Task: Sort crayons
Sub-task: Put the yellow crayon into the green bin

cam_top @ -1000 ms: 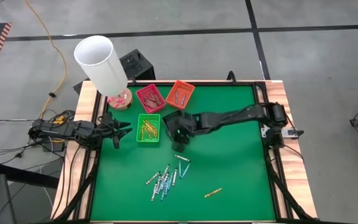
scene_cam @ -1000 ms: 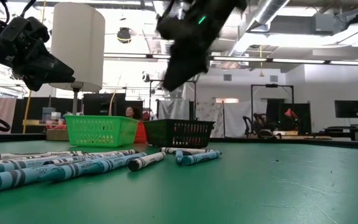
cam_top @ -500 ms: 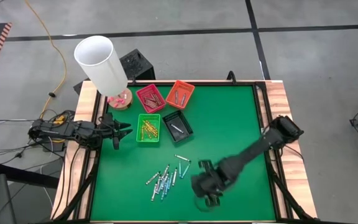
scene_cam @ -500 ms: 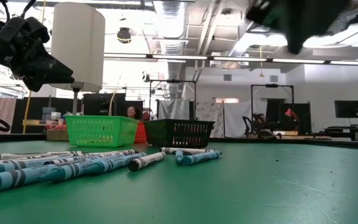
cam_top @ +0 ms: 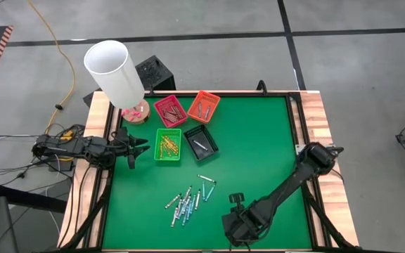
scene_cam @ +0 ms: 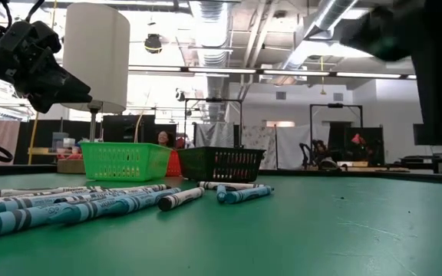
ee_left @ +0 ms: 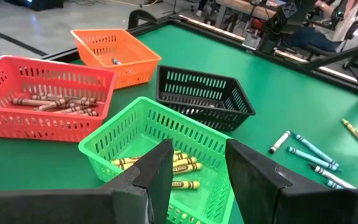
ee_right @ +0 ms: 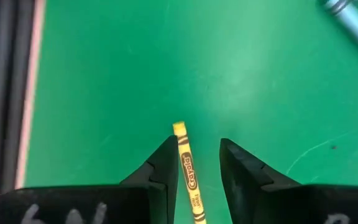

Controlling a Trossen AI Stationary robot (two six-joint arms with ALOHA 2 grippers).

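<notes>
**A:** The right gripper [ee_right: 193, 163] hangs low over the green table [cam_top: 259, 154] with its jaws parted and nothing clamped. The yellow crayon [ee_right: 188, 171] lies in the gap between the two fingers, closer to one finger than the other, its tip sticking out past the fingertips. The step in hand looks like picking it up.

**B:** To do that well, the operator would probably centre the gap on the crayon first, so both fingers [ee_right: 160, 168] meet it together instead of one finger rolling it aside. Then the gripper should sink until the pads straddle the barrel, and close across the paper wrapper, not the tip.

**A:** And the left gripper [ee_left: 194, 163]?

**B:** It waits, jaws released and empty, just short of the green tray [ee_left: 160, 146], which already holds yellow crayons. That is likely where this one belongs.

**A:** What does each view add?

**B:** Only the right wrist view shows the crayon between the jaws; from above, the right gripper [cam_top: 236, 223] hides it completely. The high view alone gives the layout: the light blue crayons [cam_top: 186, 204] heaped well to one side of the right jaws, the trays far beyond them. The left wrist view shows tray contents: brown crayons in the red tray [ee_left: 42, 93], while the black tray [ee_left: 204, 96] is too screened by its wall to judge.
</notes>
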